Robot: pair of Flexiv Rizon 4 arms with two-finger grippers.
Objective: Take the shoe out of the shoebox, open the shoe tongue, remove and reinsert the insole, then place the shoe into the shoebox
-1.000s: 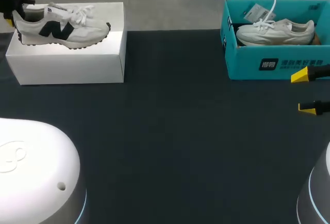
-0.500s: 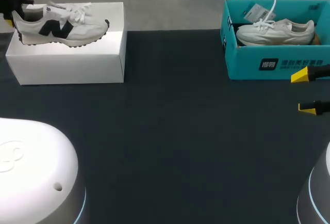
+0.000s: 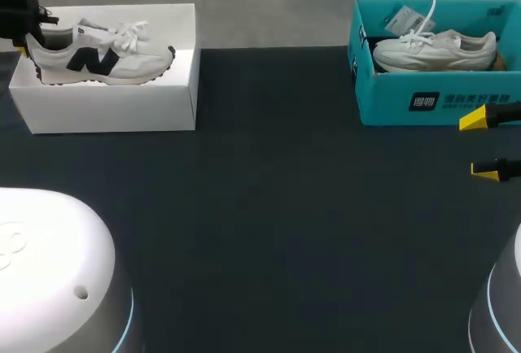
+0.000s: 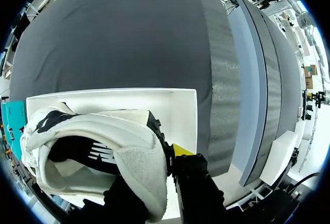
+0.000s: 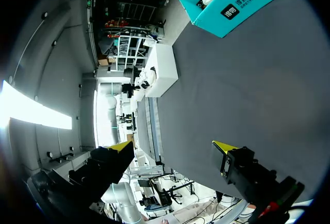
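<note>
While left claw (image 4: pixel 164 168) grips sneaker (image 3: pixel 102 54) above white shoebox (image 3: pixel 114 105), right claw (image 3: pixel 479 146) spread

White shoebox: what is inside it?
Nothing seen yet; one white sneaker with a black side mark is above it, heel held by the left gripper. The sneaker covers part of the floor of the white shoebox, but does not rest there.

Left tool (image 4: pixel 164 163) gripping shoe (image 3: pixel 102 54) heel, right tool (image 3: pixel 482 145) hovering, fingers (image 3: pixel 472 119) apart
</note>
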